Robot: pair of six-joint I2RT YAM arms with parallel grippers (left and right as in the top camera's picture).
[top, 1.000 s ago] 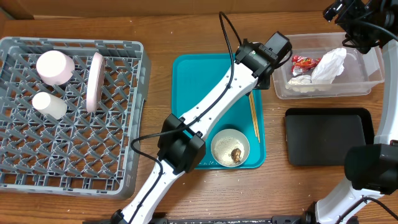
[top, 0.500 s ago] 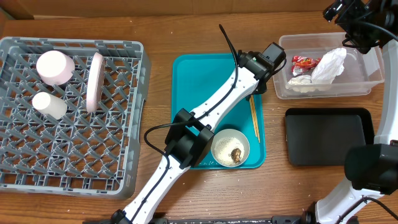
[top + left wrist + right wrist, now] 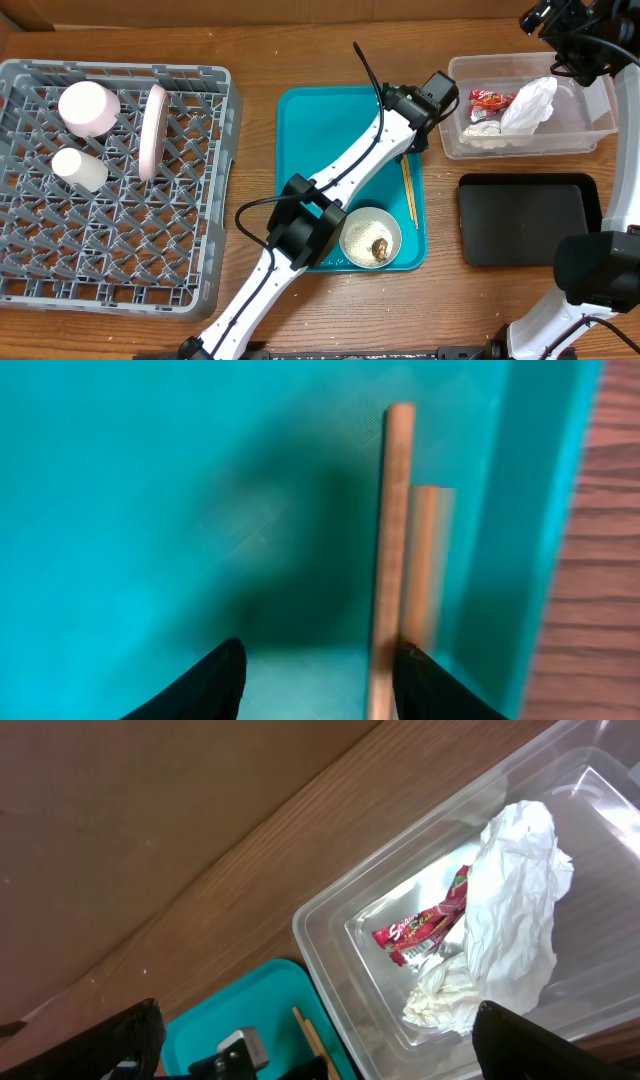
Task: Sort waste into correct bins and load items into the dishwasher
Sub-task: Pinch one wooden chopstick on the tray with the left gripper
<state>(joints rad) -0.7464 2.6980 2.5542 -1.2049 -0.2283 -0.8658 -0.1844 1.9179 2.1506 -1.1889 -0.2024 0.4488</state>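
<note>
Left tool (image 3: 318, 650), open and empty, hangs over chopsticks (image 3: 398, 540) on teal tray (image 3: 310, 130) beside plate (image 3: 346, 240) with scraps (image 3: 378, 246); wrapper (image 3: 490, 98), napkin (image 3: 528, 103) binned; cup (image 3: 78, 170), bowl (image 3: 88, 108), saucer (image 3: 153, 130) racked.

Chopsticks (image 3: 397, 510) blurred, cut off btm; tub (image 3: 600, 850) cropped rt.

Bright, even overhead view; both wrist views are softer and higher in contrast.

From above, the light is flat, shadows are faint and detail stays sharp to the edges. In the left wrist view, the chopsticks (image 3: 397, 540) are blurred, a broad dark shadow lies on the teal tray (image 3: 130, 460) beside them, and the left gripper (image 3: 318, 690) shows black, unfocused fingertips (image 3: 212, 685). In the right wrist view, glare whitens the clear tub (image 3: 335, 935) and the napkin (image 3: 515, 910).
</note>
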